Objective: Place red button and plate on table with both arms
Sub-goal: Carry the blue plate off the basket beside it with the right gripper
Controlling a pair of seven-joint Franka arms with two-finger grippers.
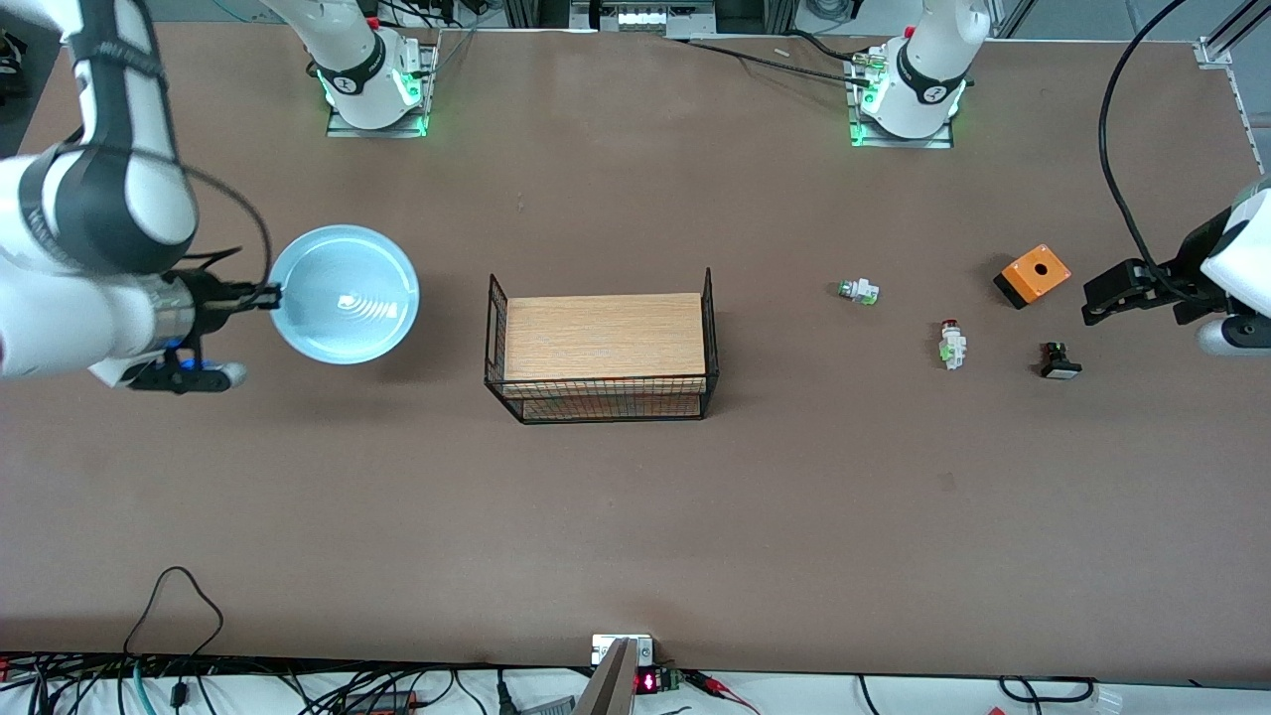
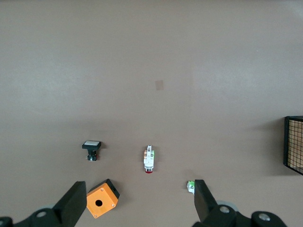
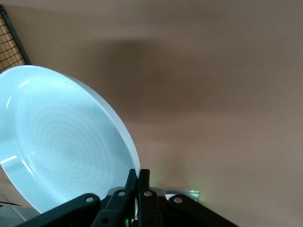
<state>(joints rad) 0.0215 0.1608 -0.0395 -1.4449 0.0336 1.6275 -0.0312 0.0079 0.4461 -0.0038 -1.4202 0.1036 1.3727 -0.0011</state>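
Observation:
The light blue plate (image 1: 343,294) is toward the right arm's end of the table (image 1: 635,497). My right gripper (image 1: 270,295) is shut on its rim and holds it well above the table, with its shadow below. In the right wrist view the fingers (image 3: 143,178) pinch the rim of the plate (image 3: 61,151). The red button (image 1: 952,344) lies on the table toward the left arm's end, also in the left wrist view (image 2: 148,159). My left gripper (image 1: 1090,303) is open and empty over the table beside the orange box; its fingers (image 2: 75,201) spread wide.
A wooden-bottomed black wire basket (image 1: 601,348) stands mid-table. Near the red button lie a green-capped whitish part (image 1: 858,291), an orange box (image 1: 1033,275) and a black-and-white button (image 1: 1059,360). Cables run along the table edge nearest the front camera.

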